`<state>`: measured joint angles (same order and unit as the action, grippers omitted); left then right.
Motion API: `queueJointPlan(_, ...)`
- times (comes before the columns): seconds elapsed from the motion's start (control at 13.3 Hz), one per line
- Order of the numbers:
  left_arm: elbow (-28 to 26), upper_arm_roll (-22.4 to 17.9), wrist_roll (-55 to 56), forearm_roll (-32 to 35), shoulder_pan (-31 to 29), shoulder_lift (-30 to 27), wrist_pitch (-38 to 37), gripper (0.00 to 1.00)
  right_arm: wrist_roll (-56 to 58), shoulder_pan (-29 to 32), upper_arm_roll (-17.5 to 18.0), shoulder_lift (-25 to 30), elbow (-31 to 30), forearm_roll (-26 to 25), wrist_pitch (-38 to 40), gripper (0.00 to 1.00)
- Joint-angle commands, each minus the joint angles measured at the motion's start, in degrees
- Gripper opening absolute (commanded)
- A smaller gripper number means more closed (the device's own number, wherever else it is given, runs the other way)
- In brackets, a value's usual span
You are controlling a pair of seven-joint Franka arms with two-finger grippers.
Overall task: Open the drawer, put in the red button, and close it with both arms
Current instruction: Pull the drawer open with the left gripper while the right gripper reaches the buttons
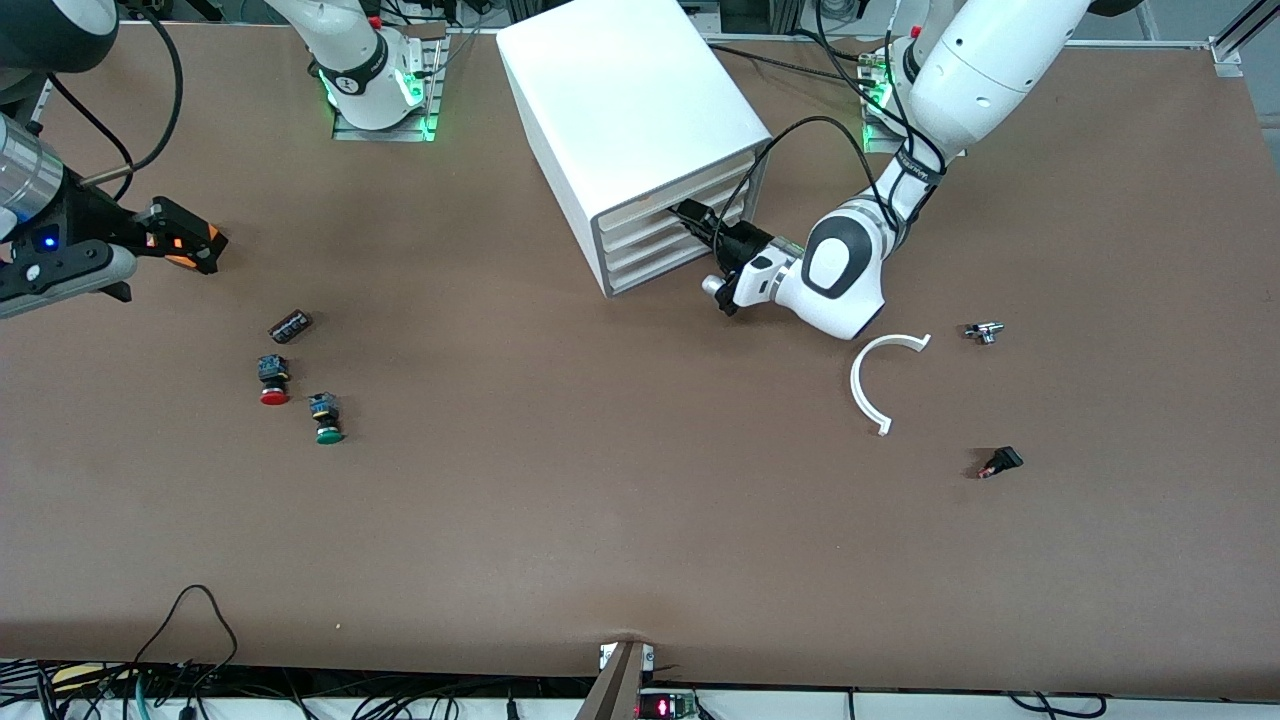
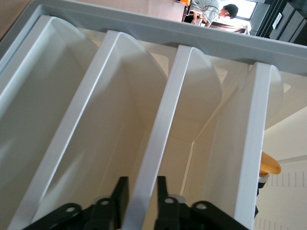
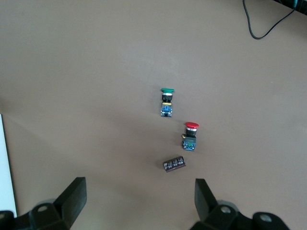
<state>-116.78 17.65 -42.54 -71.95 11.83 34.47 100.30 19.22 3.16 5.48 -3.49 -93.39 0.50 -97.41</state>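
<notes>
Opening step: my left hand (image 2: pixel 140 199) pinches what looks like the second drawer (image 2: pixel 158 134) lip, drawer unopened, so next a straight pull outward; right hand (image 3: pixel 139 201) waits wide open, empty, above the red button (image 3: pixel 190 135) on the counter (image 1: pixel 600 480).

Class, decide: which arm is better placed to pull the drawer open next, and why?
The left. The left gripper is already closing on the lip of the drawer, second front of the cabinet. The right gripper hangs open above the red button.
</notes>
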Motion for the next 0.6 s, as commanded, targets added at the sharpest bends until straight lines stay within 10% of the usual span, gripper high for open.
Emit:
queueJointPlan(0.0,-0.82,-0.16,-1.67,-2.14,0.21,-0.55,0.42,0.24,0.12,0.19,0.06,-4.31,2.24,0.3,-0.5,1.0)
queueJointPlan(0.53,1.02,-2.09,0.08,-2.84,-1.55,0.68,0.42,0.21,1.09,0.89,-0.11,-12.85,2.51,-0.14,-1.82,1.0)
